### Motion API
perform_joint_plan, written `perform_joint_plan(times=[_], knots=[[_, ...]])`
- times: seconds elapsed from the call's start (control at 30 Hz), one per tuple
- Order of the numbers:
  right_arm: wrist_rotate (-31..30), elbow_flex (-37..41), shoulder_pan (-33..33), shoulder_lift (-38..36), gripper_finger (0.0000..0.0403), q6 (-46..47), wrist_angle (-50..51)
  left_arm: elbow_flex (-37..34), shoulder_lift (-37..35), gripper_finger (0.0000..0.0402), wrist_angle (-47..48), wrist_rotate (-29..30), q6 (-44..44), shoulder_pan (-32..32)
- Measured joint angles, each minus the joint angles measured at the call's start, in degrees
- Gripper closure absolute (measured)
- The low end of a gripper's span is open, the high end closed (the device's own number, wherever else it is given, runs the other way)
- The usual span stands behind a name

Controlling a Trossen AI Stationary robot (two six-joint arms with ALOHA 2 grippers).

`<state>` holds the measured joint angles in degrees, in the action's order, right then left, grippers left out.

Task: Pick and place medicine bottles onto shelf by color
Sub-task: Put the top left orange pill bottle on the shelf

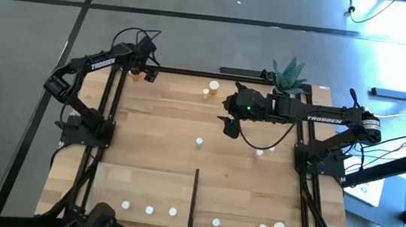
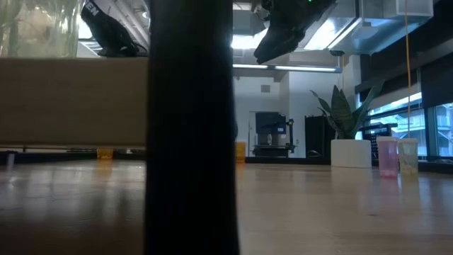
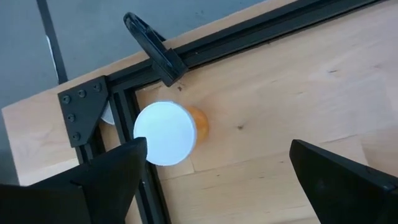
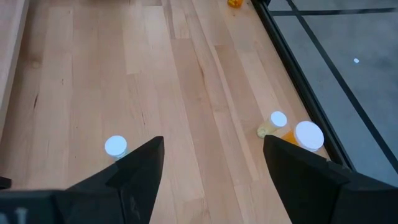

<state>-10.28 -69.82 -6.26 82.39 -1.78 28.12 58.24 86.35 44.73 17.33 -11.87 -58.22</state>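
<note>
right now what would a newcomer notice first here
The right pincer hangs open above the middle of the table, holding nothing. At the far left corner the left pincer hovers open over an orange bottle with a white cap. A spiky green plant stands at the far edge.

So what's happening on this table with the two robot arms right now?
The two dark arms are sorting small white-capped medicine bottles onto the pale wood shelf. Neither holds anything yet. The left gripper hangs open over an orange bottle at the table's far left corner. The right gripper hovers open above the middle of the table. Six bottles already stand along the near edge, three on each side of the black divider.
</note>
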Motion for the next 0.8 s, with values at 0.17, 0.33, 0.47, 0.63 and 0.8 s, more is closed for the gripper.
perform_joint_plan(times=[0.17,0.33,0.47,0.63,0.8], knots=[[0.0,0.0,0.0,0.0,0.0125,0.0,0.0,0.0,2.1,0.0013,1.0,-1.3,1.7,0.0],[0.0,0.0,0.0,0.0,0.0125,0.0,0.0,0.0,3.3,0.0013,0.4,-1.2,2.4,0.0],[0.0,0.0,0.0,0.0,0.0125,0.0,0.0,0.0,3.3,0.0013,-0.2,-0.6,1.8,0.0],[0.0,0.0,0.0,0.0,0.0125,0.0,0.0,0.0,3.3,0.0013,-0.8,0.2,0.3,0.0],[0.0,0.0,0.0,0.0,0.0125,0.0,0.0,0.0,3.3,0.0013,-1.0,1.5,-0.3,0.1]])
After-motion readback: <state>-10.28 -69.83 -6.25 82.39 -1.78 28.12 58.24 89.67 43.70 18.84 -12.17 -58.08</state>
